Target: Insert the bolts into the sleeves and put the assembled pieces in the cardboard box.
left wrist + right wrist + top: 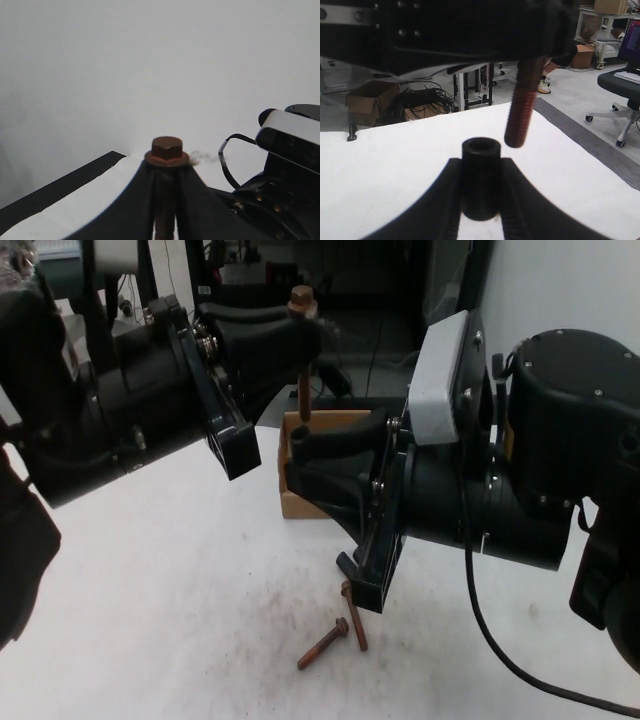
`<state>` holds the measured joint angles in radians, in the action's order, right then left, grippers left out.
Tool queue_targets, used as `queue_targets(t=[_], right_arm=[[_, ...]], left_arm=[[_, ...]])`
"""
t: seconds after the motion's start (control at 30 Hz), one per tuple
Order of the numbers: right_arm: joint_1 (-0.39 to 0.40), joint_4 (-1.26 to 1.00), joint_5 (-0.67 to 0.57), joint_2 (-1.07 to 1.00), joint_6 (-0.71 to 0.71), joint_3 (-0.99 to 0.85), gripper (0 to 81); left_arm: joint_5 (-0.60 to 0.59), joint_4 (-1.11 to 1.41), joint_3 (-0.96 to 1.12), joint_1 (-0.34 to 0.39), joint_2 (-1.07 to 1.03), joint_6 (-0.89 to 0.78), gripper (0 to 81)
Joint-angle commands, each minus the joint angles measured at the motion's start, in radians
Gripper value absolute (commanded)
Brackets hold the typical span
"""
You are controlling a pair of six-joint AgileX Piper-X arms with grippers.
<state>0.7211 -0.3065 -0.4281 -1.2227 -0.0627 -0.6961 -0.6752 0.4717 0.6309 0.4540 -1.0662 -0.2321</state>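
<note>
My left gripper (pixel 292 335) (pixel 165 205) is shut on a rusty bolt (pixel 302 360) (pixel 166 151), held upright with its hex head on top. My right gripper (pixel 308 443) (pixel 481 200) is shut on a black sleeve (pixel 299 434) (pixel 481 175), its open end facing up. The bolt's threaded tip (pixel 519 117) hangs just above the sleeve's opening and a little to one side, outside the bore. The cardboard box (pixel 297 502) stands behind and below both grippers, largely hidden by the right arm.
Two loose rusty bolts (pixel 323 643) (pixel 354 616) lie on the white bench in front of the right arm. Both arms crowd the middle of the high view. A black strip (pixel 55 187) runs along the bench's edge.
</note>
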Motion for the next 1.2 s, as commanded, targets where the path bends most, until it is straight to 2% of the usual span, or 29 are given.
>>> queue_targets(t=[0.0,1.17], right_arm=[[0.000,-0.021,0.011,0.000,-0.005,-0.012,0.8],[-0.014,-0.072,0.035,0.000,0.003,-0.081,0.8]], left_arm=[[0.008,0.011,0.012,0.003,0.001,0.003,0.0],[-0.001,0.011,0.012,0.005,0.001,-0.015,0.0]])
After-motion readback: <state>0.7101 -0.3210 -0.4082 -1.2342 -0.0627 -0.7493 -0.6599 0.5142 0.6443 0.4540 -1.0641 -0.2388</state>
